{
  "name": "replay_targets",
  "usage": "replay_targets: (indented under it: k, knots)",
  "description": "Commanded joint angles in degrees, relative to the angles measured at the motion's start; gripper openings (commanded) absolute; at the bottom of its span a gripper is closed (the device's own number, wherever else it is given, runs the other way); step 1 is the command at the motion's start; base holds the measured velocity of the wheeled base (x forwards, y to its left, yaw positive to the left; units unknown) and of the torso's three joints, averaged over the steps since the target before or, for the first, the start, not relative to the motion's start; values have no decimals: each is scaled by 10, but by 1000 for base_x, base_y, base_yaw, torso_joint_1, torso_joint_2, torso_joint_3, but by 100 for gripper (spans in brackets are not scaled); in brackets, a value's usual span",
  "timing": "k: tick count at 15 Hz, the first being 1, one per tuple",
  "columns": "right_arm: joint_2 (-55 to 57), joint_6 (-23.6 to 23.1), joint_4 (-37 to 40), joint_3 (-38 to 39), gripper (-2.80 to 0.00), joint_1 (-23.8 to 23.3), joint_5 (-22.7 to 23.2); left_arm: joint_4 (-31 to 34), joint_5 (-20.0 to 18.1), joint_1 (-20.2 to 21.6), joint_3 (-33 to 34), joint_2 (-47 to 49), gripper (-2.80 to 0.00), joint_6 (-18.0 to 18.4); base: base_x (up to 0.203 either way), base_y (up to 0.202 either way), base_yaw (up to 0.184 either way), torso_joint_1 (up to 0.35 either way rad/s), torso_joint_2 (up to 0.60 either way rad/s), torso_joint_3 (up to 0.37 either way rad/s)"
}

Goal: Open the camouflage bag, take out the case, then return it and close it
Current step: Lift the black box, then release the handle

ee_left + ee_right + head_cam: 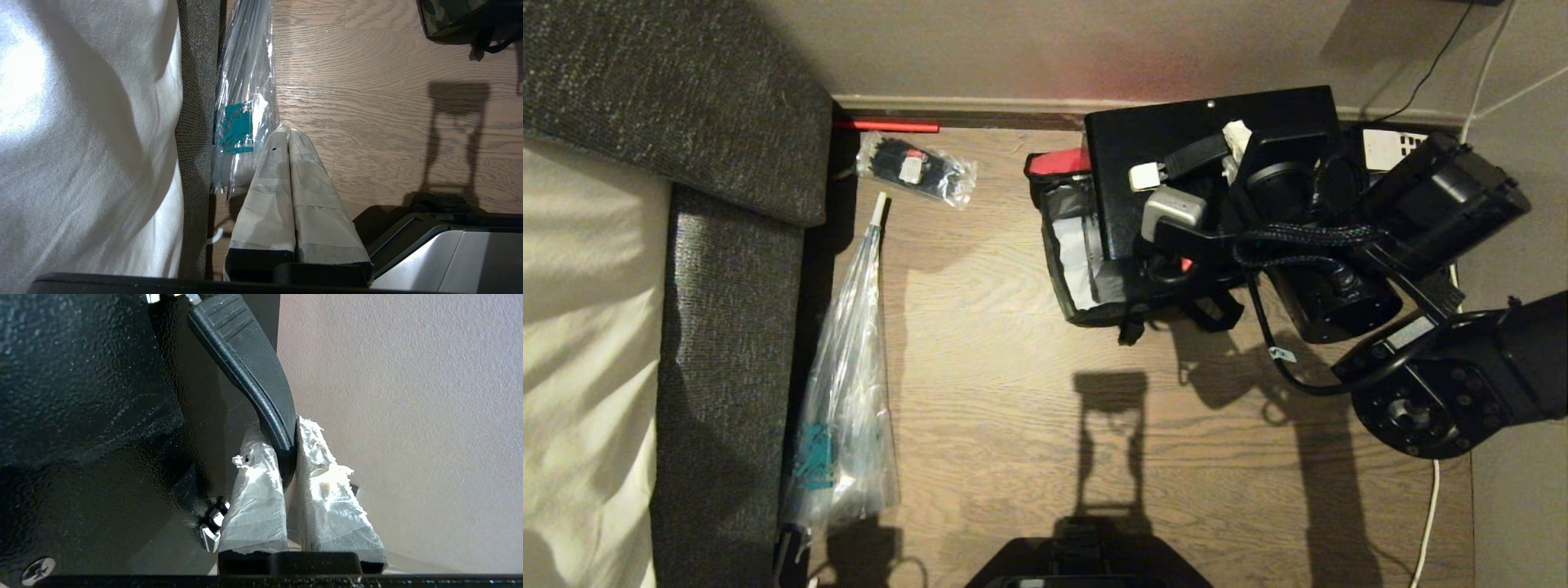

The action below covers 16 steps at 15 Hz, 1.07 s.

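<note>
Case lifted by its handle over the open bag.
My right gripper (288, 453) is clamped on the case's strap handle (253, 371); the case (1176, 155) hangs tilted above the bag (1070, 245), which sits open on the wood floor (1013, 408) by the wall. My left gripper (289, 141), fingers pressed together and empty, rests beside a folded clear umbrella (245, 81).

The case (81, 396) shows a pebbled, matt black skin; its strap handle (253, 371) beside it looks smooth, ribbed plastic. Near the case, the floor (1029, 425) is grained wood, and the camouflage bag (1086, 269) is cloth.
</note>
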Motion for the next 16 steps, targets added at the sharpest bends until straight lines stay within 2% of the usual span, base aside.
replay_targets:
  k: [1, 7, 16]
  knots:
    - [-23, -6, -5, 8, -280, -2, 0, 0, 0, 0, 0, 0, -280, 0, 0, 0, 0, 0, 0, 0]
    - [-61, -6, 11, 23, -280, -55, -10, 0, 0, 0, 0, 0, -280, 0, 0, 0, 0, 0, 0, 0]
    - [-92, 16, 14, 49, -280, -181, -9, 0, 0, 0, 0, 0, -280, 0, 0, 0, 0, 0, 0, 0]
